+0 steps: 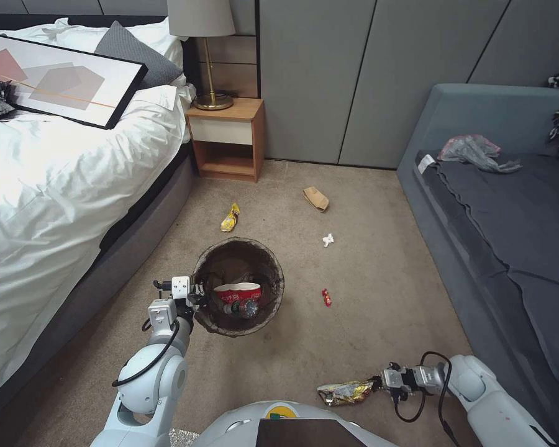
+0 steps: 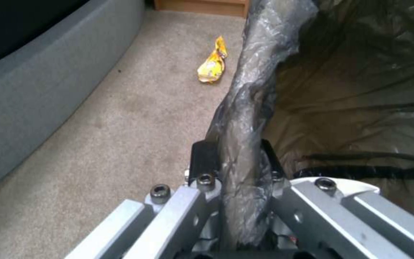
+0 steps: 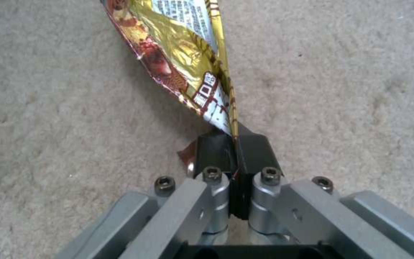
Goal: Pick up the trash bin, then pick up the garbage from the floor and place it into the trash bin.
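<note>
The right pincer (image 1: 376,383) is hanging low over the carpet (image 1: 366,292), close to the robot's body, and it is gripping a gold snack wrapper (image 1: 346,392) by one end; in the right wrist view its two black fingers (image 3: 214,149) are pressing together on the foil (image 3: 188,64), which is stretching out ahead of the pincer. The left pincer (image 1: 197,297) is holding the trash bin (image 1: 238,295) at its rim, on the side nearest to the bed (image 1: 56,186); in the left wrist view its fingers (image 2: 203,158) are clamping the rim with the dark bag (image 2: 245,118) folded over it, one finger outside and one inside. Inside the bin a red-and-white paper cup (image 1: 237,292) and a clear bottle (image 1: 242,308) are lying, just beside this pincer. Between the two pincers, a small red piece (image 1: 326,297) is lying on the carpet near the bin. Beyond the left pincer, past the bin, a yellow wrapper (image 1: 230,218) is lying near the bed. Farther ahead of the right pincer, a white wad (image 1: 328,239) and then a tan paper (image 1: 315,198) are lying well apart from the bin. Behind them a nightstand (image 1: 227,139) is standing with a lamp (image 1: 205,56) on it.
</note>
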Controlling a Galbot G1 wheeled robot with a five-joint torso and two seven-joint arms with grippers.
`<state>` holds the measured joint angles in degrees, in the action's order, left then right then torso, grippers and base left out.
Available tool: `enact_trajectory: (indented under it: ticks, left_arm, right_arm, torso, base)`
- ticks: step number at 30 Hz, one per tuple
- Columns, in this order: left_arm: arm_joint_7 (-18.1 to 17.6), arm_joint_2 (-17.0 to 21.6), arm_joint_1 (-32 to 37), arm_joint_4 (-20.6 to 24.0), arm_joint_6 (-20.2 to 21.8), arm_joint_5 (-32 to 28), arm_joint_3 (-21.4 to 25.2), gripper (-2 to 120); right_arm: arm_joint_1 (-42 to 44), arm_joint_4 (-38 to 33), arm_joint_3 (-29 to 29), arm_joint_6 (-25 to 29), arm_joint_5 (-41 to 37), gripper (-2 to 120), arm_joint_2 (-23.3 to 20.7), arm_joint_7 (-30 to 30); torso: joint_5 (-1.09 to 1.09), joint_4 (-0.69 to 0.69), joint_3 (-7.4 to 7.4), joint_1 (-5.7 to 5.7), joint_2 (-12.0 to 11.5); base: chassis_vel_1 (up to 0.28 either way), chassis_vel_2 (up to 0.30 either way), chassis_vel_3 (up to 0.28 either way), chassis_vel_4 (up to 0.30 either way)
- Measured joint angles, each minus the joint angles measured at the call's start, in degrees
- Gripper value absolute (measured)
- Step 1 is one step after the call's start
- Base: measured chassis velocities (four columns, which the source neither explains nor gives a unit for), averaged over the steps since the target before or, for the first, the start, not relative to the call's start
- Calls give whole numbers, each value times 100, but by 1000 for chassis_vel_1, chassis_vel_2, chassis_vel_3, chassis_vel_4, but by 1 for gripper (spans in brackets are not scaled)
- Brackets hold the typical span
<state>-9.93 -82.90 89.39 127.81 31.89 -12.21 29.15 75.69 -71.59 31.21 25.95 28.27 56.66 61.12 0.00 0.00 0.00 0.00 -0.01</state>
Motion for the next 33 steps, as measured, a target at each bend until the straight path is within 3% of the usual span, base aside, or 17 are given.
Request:
enact_trajectory:
  ticks: [4,8,11,16,20,21,24,25,28,33]
  left_arm:
    - [2,4,-3,-5,2,-3,2,0]
    - [3,8,-6,-38,2,-16,5,0]
    - [3,13,-6,-61,3,-40,14,0]
    - [3,29,-7,-66,3,-61,24,0]
    - [3,54,1,-74,7,-78,20,0]
    - [3,54,1,-74,7,-78,20,0]
    - [2,59,12,-85,15,-98,-11,0]
    - [2,59,12,-85,15,-98,-11,0]
    - [-1,68,15,-84,40,-113,-50,0]
    - [-7,86,32,-85,63,-132,-90,0]
  right_arm:
    - [-2,1,-11,10,-94,0,-3,-75]
    - [71,-188,18,18,-818,0,54,-521]
    - [202,-581,129,-31,-1969,0,205,-1266]
    - [297,-976,189,-96,-2965,0,357,-1881]
    - [494,-2035,98,-192,-4246,0,516,-2597]
    - [494,-2035,98,-192,-4246,0,516,-2597]
    - [582,-3139,-8,-350,-4946,0,632,-2945]
    - [582,-3139,-8,-350,-4946,0,632,-2945]
    - [603,-4119,-325,-562,-5312,0,660,-3135]
    - [600,-4749,-730,-777,-5316,0,540,-3218]
  torso:
    - [0,0,0,0,0]
    - [0,0,0,0,0]
    - [0,1,0,0,0]
    - [-1,0,-1,0,0]
    - [-1,0,0,0,0]
    - [-1,0,0,0,0]
    - [-2,1,0,0,0]
    - [-2,1,0,0,0]
    - [-2,1,0,0,1]
    - [-2,0,0,0,1]
  base:
    - [0,0,0,0]
    - [0,0,0,0]
    - [0,0,0,0]
    - [0,0,0,0]
    - [0,0,0,0]
    - [0,0,0,0]
    - [0,0,0,0]
    - [0,0,0,0]
    - [0,0,0,0]
    - [0,0,0,0]
